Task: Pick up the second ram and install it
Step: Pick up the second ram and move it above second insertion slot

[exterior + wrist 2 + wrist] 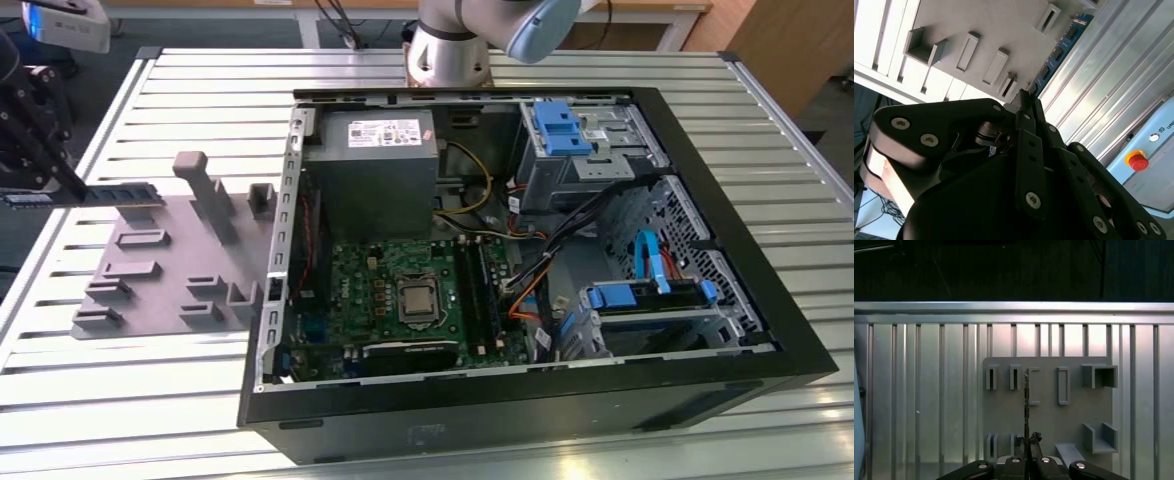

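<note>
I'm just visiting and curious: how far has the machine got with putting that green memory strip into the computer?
Picked up: the gripper is shut on the second ram, holding it over the grey fixture. Left: it is not yet in the motherboard's memory slots inside the open computer case, off toward the exterior view's right.

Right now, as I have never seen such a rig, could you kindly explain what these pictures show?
It is one robot arm with a gripper. One camera watches the slatted metal table from outside; two ride near the arm's wrist. On the table lie an open computer case with its motherboard and a grey slotted fixture. The fingers are shut on the second ram, a thin circuit strip, held over the fixture.
</note>
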You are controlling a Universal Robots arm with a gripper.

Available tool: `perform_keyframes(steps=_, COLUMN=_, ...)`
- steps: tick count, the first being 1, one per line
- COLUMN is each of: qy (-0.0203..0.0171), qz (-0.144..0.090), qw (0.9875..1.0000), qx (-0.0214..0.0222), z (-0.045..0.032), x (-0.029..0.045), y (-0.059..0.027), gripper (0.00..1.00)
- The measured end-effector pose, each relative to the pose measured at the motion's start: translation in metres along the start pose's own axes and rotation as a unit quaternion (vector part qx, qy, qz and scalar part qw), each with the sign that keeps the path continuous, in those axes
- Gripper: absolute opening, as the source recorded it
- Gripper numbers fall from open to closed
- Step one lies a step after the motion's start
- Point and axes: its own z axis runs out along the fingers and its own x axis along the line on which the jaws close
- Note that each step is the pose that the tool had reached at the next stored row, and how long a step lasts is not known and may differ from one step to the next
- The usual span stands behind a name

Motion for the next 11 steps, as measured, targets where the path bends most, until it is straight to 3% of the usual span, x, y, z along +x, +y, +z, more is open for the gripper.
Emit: perform_keyframes(steps=11, qy=0.0, qz=0.0, qw=1.0, qx=0.0, z=-0.0129, x=-0.0013, y=0.0, gripper=0.14)
